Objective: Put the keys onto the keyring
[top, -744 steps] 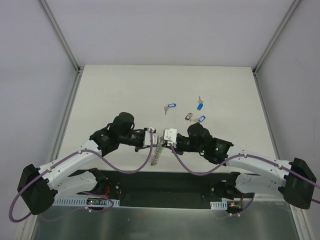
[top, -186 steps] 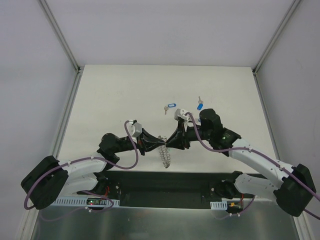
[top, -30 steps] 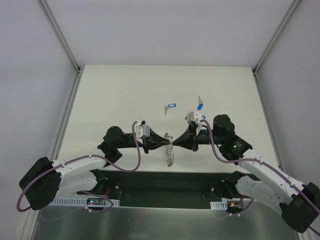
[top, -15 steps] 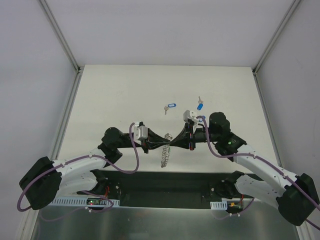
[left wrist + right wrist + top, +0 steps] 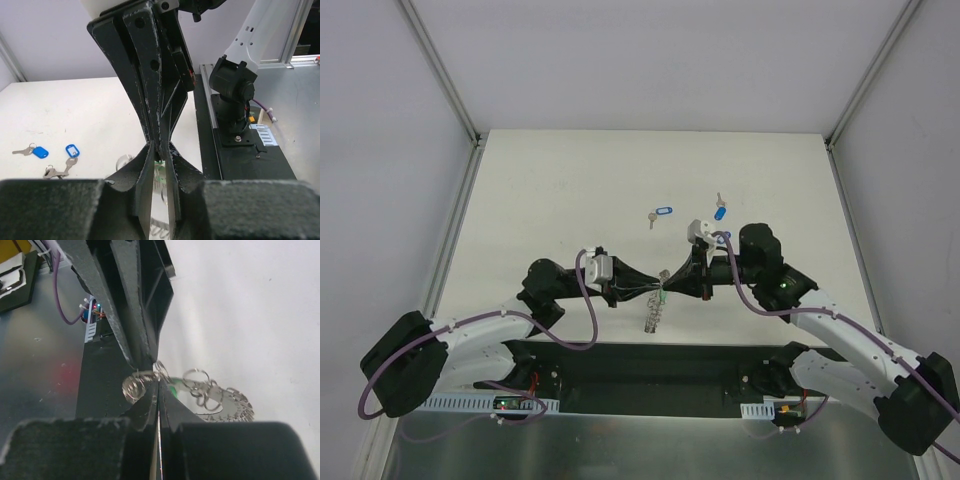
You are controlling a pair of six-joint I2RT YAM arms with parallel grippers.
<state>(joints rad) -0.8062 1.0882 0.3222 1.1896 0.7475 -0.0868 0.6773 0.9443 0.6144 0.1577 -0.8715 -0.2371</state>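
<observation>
The keyring (image 5: 652, 315), a grey toothed ring, hangs edge-on between the two arms just in front of their bases. A key with a green tag (image 5: 661, 296) hangs at its top. My right gripper (image 5: 672, 285) comes in from the right and is shut on the keyring's thin wire. In the right wrist view the gripper (image 5: 158, 382) pinches beside small split rings, with the toothed keyring (image 5: 230, 407) and green tag (image 5: 173, 388) just beyond. My left gripper (image 5: 642, 291) meets it tip to tip. Its jaws (image 5: 160, 150) stand a narrow slit apart, with the green tag (image 5: 160, 172) visible through it.
Three blue-tagged keys lie on the white table behind the grippers, one (image 5: 663, 213) to the left and two (image 5: 720, 212) to the right. The two to the right show in the left wrist view (image 5: 39, 151) (image 5: 73, 150). The black base rail (image 5: 650, 365) runs just below the hanging ring.
The right wrist has swung slightly right and turned, and the hanging keyring has shifted a little right with it. The left jaws have parted from shut to a thin slit.
</observation>
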